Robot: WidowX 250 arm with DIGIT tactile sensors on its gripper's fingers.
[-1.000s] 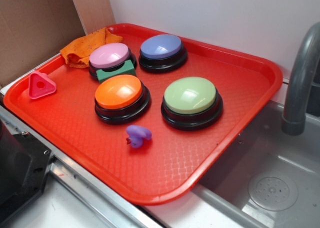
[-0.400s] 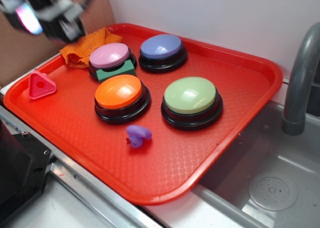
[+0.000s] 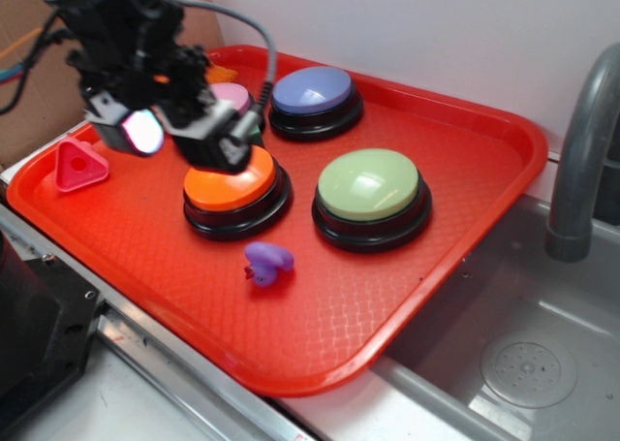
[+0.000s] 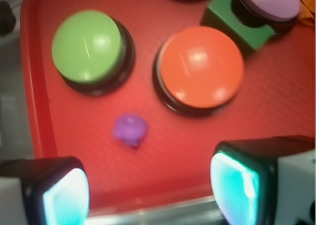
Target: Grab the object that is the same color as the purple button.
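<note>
Jaws of the gripper (image 4: 148,185) stand wide apart and empty, above the tray (image 3: 465,218); the purple toy (image 3: 267,264) lies ungrasped, descent and grasp remaining

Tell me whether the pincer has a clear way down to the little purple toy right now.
Probably yes. The purple toy lies alone on the red tray, apart from the orange button and green button. The pincer is open above the tray, nothing between.

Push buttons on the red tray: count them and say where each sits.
4. Purple button at the back, pink button left of it, mostly hidden behind the gripper, orange button in front, green button at right.
</note>
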